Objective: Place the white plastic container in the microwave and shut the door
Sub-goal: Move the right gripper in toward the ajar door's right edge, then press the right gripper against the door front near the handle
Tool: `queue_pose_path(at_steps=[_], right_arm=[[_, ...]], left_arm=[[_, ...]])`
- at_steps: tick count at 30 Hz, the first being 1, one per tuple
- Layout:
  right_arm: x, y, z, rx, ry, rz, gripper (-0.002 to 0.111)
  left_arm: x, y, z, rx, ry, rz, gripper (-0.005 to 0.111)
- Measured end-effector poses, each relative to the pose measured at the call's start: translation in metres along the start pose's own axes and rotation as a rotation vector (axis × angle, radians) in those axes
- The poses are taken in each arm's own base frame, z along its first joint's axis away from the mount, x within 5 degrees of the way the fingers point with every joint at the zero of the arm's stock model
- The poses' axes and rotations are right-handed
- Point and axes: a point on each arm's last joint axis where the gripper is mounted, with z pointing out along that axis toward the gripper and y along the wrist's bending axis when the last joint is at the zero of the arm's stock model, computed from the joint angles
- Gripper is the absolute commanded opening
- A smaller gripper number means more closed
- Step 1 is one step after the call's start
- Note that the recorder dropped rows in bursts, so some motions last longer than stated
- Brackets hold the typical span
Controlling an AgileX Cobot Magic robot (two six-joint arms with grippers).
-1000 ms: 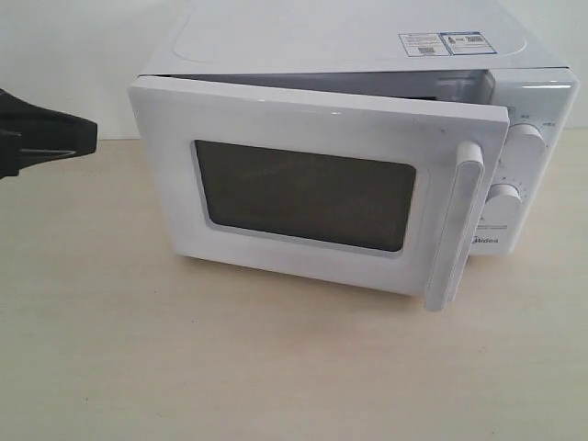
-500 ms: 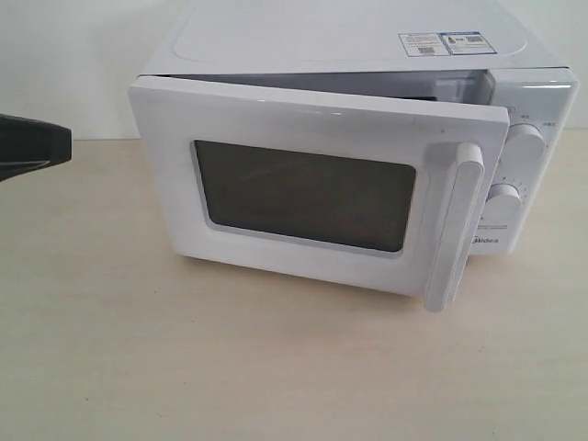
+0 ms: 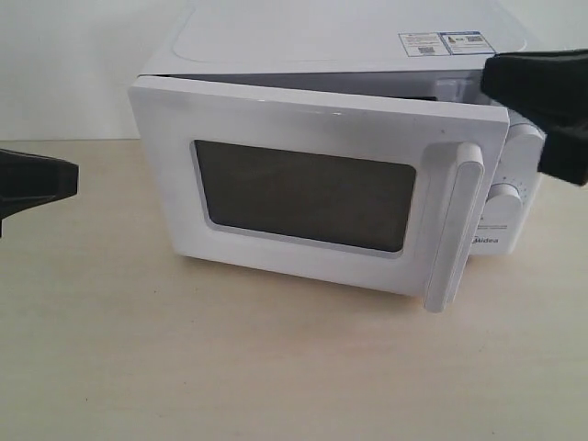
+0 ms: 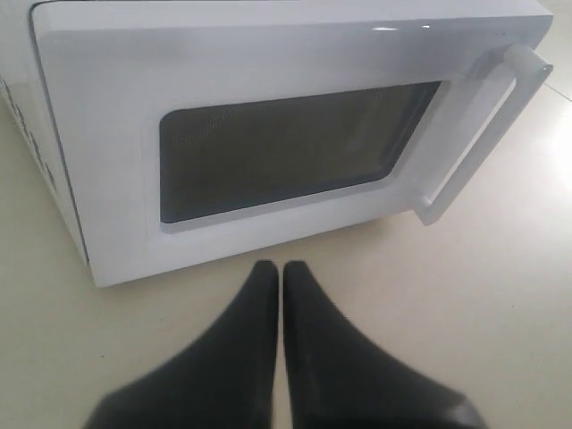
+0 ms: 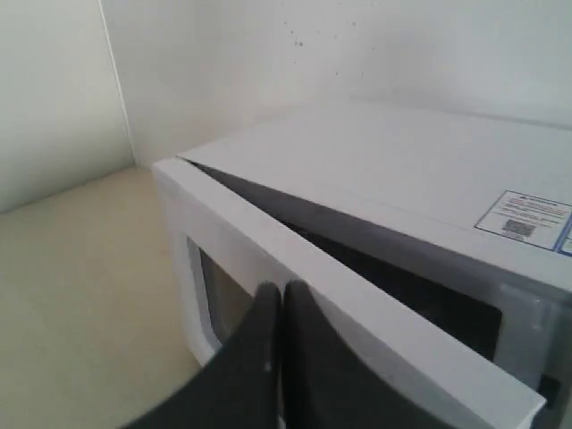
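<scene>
Outside view: the door (image 3: pixel 303 184) stands ajar on the microwave (image 3: pixel 349 37). My right pincer (image 3: pixel 496 83), shut, hovers by its handle-side corner, so I'd push squarely there. Left wrist: my left pincer (image 4: pixel 275 268), shut, faces the door, apart. Right wrist: gap dark, container unseen.

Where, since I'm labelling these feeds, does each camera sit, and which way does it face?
Exterior: before the microwave, slightly above, facing its ajar door; left gripper at left, right gripper upper right.
Left wrist: low, facing the door's window; shut fingertips.
Right wrist: above the door's top edge; shut fingertips.
Shared: the door.
</scene>
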Motion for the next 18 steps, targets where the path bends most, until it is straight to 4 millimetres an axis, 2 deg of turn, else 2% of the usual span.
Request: queue_pose_path(at_steps=[2,5,8,10,12,14,16,18], right_arm=[[0.000,0.006,0.005,-0.015,0.030,-0.089,0.000],[-0.004,0.019,0.013,-0.025,0.069,-0.354,0.000],[-0.019,0.030,0.019,-0.004,0.065,-0.611,0.000],[-0.029,0.037,0.021,0.020,0.057,-0.709,0.000],[-0.042,0.045,0.022,0.048,0.039,-0.690,0.000],[-0.050,0.054,0.023,0.063,0.030,-0.586,0.000],[-0.049,0.065,0.028,0.061,0.053,-0.509,0.000],[-0.040,0.075,0.036,0.070,0.113,-0.463,0.000]], left_arm=[[0.000,0.000,0.000,-0.001,-0.001,0.000,0.004],[0.000,0.000,0.000,-0.003,-0.002,0.004,0.004],[0.000,0.000,0.000,-0.003,-0.002,0.006,0.004],[0.000,0.000,0.000,-0.003,-0.002,0.008,0.004],[0.000,0.000,0.000,-0.003,-0.002,0.008,0.004],[0.000,0.000,0.000,-0.003,-0.002,0.008,0.004],[0.000,0.000,0.000,-0.004,-0.003,0.011,0.004],[0.000,0.000,0.000,-0.005,-0.003,0.011,0.004]])
